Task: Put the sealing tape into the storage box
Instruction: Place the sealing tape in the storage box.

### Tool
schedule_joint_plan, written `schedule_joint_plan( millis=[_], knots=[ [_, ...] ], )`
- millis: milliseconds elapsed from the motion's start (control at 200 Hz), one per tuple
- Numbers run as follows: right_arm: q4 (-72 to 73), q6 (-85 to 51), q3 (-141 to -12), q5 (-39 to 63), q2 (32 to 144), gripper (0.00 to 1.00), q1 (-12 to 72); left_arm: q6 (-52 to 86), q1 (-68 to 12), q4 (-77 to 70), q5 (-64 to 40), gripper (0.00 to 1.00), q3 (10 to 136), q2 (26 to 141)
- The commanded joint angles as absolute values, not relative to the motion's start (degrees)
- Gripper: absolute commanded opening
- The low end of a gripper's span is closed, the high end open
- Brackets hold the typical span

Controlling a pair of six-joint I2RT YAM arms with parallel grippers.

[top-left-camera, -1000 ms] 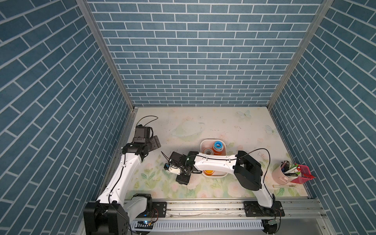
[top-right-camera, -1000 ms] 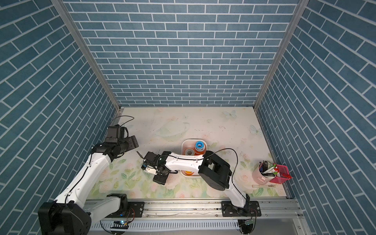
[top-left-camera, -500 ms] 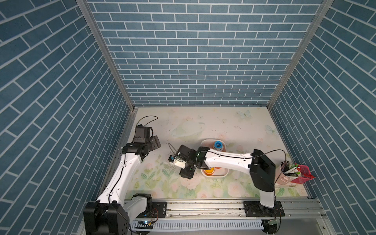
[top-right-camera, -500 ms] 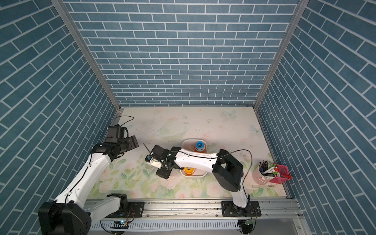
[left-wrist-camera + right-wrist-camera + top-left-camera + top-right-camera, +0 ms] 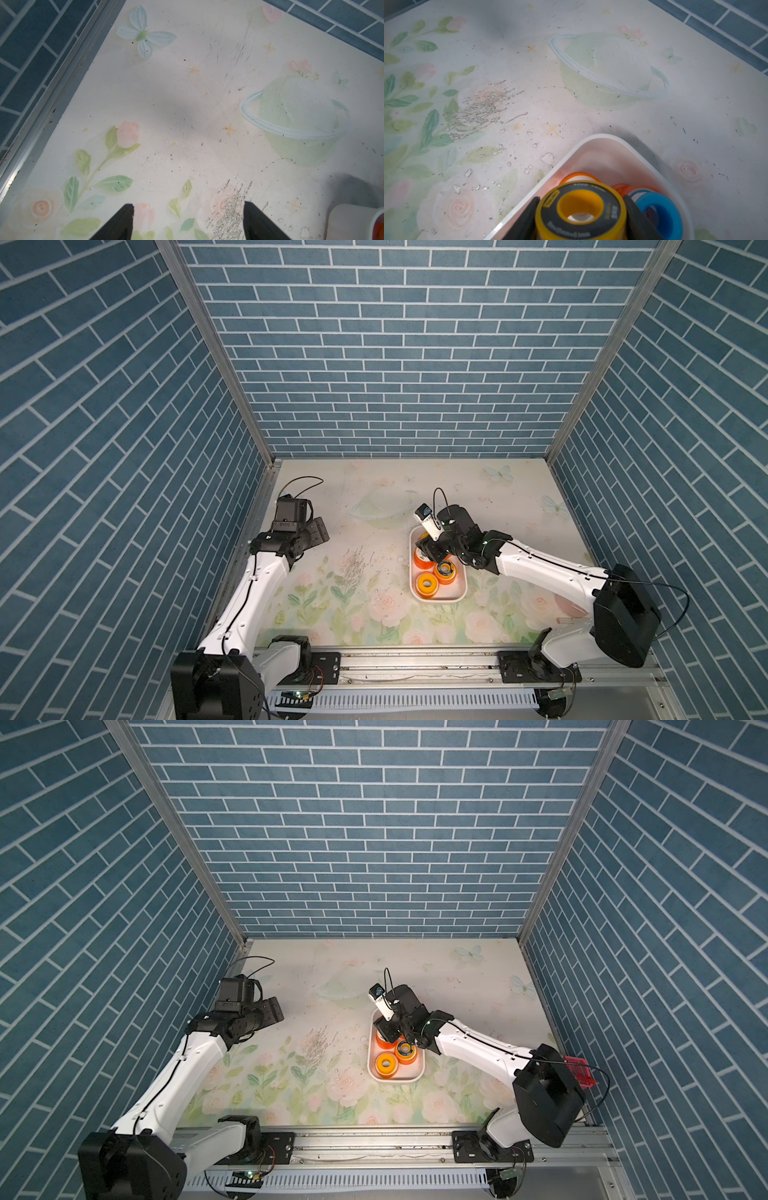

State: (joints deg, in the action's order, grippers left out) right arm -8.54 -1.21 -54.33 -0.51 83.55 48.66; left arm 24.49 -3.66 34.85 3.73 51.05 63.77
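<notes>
Largest first: the floral table mat (image 5: 374,497) shows me no spool lying loose, as far as the arms leave it in sight. The white storage box (image 5: 464,593) sits right of centre, and in both top views I count three orange spools (image 5: 428,583) in its near half.

My left gripper (image 5: 318,531) hangs well off to the left over bare mat, jaws wide and empty. My right gripper (image 5: 432,552) is over the far end of the box, clamped across a yellow spool with a black face (image 5: 580,209). That sealing tape is above the box and not yet set down. I judge the job nearly done: once I release this one, nothing is left, unless an arm hides something.

The right wrist view gives me what the top views cannot. It shows the grip itself, with a fingertip (image 5: 527,219) on each side of the spool. It also shows a blue spool (image 5: 660,209) and orange-rimmed white spools (image 5: 578,176) beneath it, which the wrist blocks from above. Only a top view catches the pink mesh basket (image 5: 578,1071) at the right edge, behind my right arm's elbow. The left wrist view adds just a corner of the box.
</notes>
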Motion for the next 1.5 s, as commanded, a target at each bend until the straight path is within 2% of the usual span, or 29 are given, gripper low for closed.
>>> schedule_joint_plan(
  millis=[0,250,1055,1300,1495],
  knots=[
    [-1.2,-3.3,-52.5,-2.5,84.2,0.40,48.4,23.6,-3.3,34.7,3.8,0.86,50.2,64.2],
    [3.0,-3.0,-50.7,-1.5,87.4,0.40,48.1,23.7,-3.3,34.7,3.8,0.86,50.1,64.4],
    [1.3,-2.7,-53.1,-2.3,93.7,0.43,47.5,23.7,-3.5,34.7,3.6,0.86,50.0,64.8],
    [0.7,-2.6,-53.1,-1.7,93.6,0.49,47.5,23.7,-3.5,34.8,3.5,0.86,50.0,64.9],
    [0.5,-2.6,-52.2,-1.8,92.3,0.59,47.5,23.7,-3.4,34.6,3.5,0.86,50.0,64.9]
  ],
)
